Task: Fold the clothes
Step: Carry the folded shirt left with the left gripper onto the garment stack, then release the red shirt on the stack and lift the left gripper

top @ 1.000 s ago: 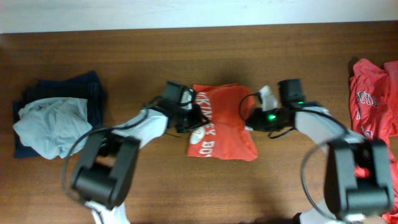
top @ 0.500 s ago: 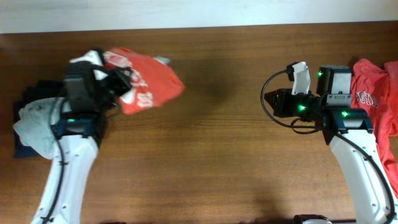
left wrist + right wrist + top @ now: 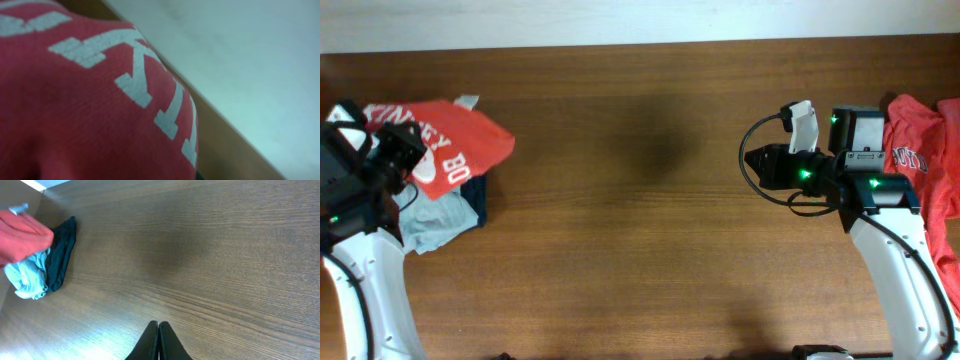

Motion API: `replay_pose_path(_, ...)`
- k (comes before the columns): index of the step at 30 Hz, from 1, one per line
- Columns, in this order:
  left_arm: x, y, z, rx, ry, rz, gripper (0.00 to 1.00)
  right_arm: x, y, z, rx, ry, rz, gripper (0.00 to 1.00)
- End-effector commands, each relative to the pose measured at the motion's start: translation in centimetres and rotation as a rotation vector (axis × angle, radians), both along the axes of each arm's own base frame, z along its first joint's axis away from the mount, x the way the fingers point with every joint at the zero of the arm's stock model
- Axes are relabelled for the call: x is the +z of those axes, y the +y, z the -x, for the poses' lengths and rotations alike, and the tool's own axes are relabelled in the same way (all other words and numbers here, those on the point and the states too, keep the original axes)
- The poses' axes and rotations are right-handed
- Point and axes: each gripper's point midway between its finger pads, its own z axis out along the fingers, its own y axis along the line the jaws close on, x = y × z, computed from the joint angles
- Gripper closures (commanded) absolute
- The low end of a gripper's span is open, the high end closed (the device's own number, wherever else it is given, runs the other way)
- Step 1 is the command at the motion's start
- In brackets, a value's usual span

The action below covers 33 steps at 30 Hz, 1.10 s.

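Far over on the left side of the desk, grips the orange-red T-shirt in the left jaws, at the end of the left arm. Clamped on the cloth near its left edge. Holds it bunched up, white letters facing up, right over the pile of the pale grey garment and the navy garment. Cannot tell if touching the pile or just above it. Fills about half of the left wrist view with red cloth and big white letters, and so hides the jaws there. Over on the right, presses the right jaws together with nothing between them. Points them left across bare brown wood, well apart from the pile. At the right edge of the desk, just beside the right arm: the second T-shirt, red too, crumpled, with white print.
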Motion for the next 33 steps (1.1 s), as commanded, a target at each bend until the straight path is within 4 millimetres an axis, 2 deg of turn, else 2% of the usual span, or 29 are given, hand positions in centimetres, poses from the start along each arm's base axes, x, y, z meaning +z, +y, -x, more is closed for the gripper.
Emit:
replay_pose_path(1,-0.1,2.5,0.3,0.016,0.036,-0.147,1.00,0.1,0.1,0.0,0.000,-0.003,0.002,0.94)
replay_pose_path(3,-0.8,3.4,0.3,0.021,0.051,-0.157,1.00,0.1,0.1,0.0,0.000,-0.002,0.002,0.94)
replay_pose_path(5,-0.7,4.2,0.3,0.034,0.041,-0.169,1.00,0.1,0.1,0.0,0.000,-0.002,0.002,0.94)
replay_pose_path(12,1.9,6.3,0.3,0.078,-0.018,-0.206,1.00,0.1,0.1,0.0,0.000,-0.002,0.002,0.93)
replay_pose_path(19,5.5,6.7,-0.3,0.058,-0.080,-0.292,1.00,0.1,0.1,0.0,0.000,-0.002,0.002,0.93)
replay_pose_path(22,5.5,7.2,0.1,0.079,-0.054,-0.318,1.00,0.1,0.1,0.0,0.000,-0.001,0.002,0.93)
replay_pose_path(23,5.1,7.2,0.2,0.076,-0.039,-0.312,1.00,0.1,0.1,0.0,0.000,-0.001,0.002,0.93)
replay_pose_path(25,2.7,6.8,0.4,0.062,0.037,-0.262,1.00,0.1,0.1,0.0,0.000,-0.002,0.002,0.93)
replay_pose_path(29,-3.9,7.3,2.0,0.145,0.261,-0.105,1.00,0.1,0.1,0.0,0.000,-0.002,0.002,0.93)
replay_pose_path(33,-9.4,6.6,3.1,0.165,0.423,0.040,0.95,0.1,0.1,0.0,0.000,-0.001,0.002,0.93)
